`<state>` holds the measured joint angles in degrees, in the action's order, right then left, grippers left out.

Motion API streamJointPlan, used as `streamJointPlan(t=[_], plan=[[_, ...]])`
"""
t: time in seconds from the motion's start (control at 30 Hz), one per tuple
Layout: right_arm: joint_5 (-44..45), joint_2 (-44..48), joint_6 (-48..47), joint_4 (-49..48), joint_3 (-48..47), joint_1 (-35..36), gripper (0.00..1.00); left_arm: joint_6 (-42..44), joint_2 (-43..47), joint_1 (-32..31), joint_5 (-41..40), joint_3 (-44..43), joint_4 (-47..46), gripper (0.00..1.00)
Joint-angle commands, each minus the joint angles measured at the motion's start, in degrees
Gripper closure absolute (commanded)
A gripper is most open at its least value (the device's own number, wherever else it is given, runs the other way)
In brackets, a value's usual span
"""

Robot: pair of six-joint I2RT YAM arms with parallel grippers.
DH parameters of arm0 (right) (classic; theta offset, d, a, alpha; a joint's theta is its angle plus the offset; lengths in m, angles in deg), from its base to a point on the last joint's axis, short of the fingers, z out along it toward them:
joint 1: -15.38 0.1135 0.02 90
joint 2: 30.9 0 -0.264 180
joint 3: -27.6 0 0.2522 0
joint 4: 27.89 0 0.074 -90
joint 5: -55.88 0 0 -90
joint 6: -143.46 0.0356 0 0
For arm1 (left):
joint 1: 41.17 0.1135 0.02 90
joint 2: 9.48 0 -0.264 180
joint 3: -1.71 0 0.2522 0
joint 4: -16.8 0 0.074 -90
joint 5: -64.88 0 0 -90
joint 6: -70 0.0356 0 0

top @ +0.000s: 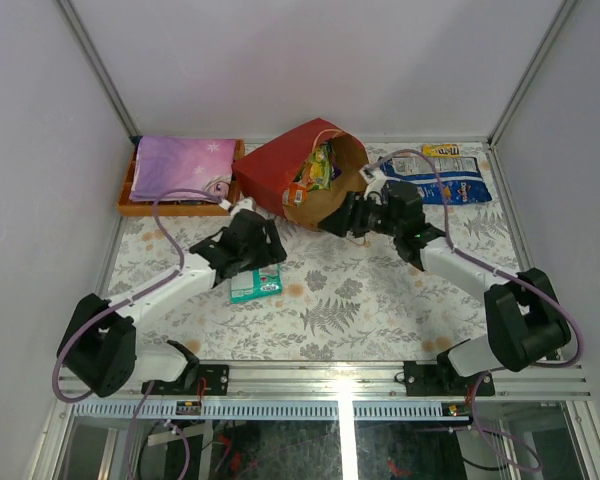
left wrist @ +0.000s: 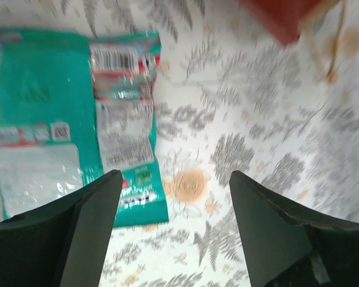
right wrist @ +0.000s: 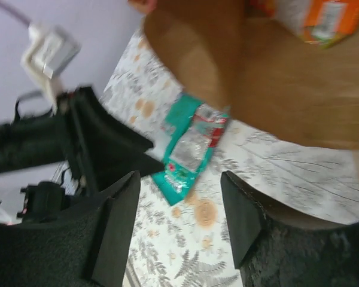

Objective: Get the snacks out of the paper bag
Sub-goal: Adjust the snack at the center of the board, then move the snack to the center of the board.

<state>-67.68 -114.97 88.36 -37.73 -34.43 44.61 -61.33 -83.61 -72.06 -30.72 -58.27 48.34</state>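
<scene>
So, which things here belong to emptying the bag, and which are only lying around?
Belong to the job:
- paper bag, lying on its side
- packets inside it
- teal packet, out on the table
- blue-white bag, out on the table
- small yellow bar, behind the blue-white bag

Just lying about:
- orange tray
- purple patterned item in the tray

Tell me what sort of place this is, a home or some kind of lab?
Most likely a lab robot cell, not a home. White panels in an aluminium frame enclose the table, and the left arm and right arm are bolted to a metal rail at its near edge.
</scene>
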Motion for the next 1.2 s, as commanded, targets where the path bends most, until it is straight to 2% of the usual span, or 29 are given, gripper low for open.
streamJointPlan(t=[0.0,0.17,0.4,0.6,0.73,0.93,1.17], plan=[[-2.3,2.6,0.3,0.7,1.8,-5.8,0.35,-1.8,-3.3,-6.2,-7.7,-1.2,10.5,0.27],[-2.7,2.1,0.2,-0.1,3.3,-7.7,0.35,-2.9,-9.3,-9.6,-10.4,-1.7,8.0,0.26],[-4.3,0.7,1.2,-2.1,4.7,-8.3,0.35,-2.5,-16.8,-9.6,-9.0,-0.8,0.5,0.26],[-5.7,-0.7,1.9,-2.9,5.0,-8.4,0.35,-2.1,-21.8,-9.2,-7.8,-2.3,1.1,0.27],[-6.6,-1.7,2.2,-3.2,4.3,-8.5,0.35,-3.0,-23.3,-6.2,-5.6,0.4,1.6,0.29],[-7.3,-2.4,2.5,-3.4,3.9,-8.5,0.35,-3.3,-20.7,1.5,-3.9,4.3,2.2,0.29],[-7.8,-2.8,2.4,-3.5,3.5,-8.5,0.35,-5.2,-19.9,7.5,-2.4,4.2,3.2,0.29]])
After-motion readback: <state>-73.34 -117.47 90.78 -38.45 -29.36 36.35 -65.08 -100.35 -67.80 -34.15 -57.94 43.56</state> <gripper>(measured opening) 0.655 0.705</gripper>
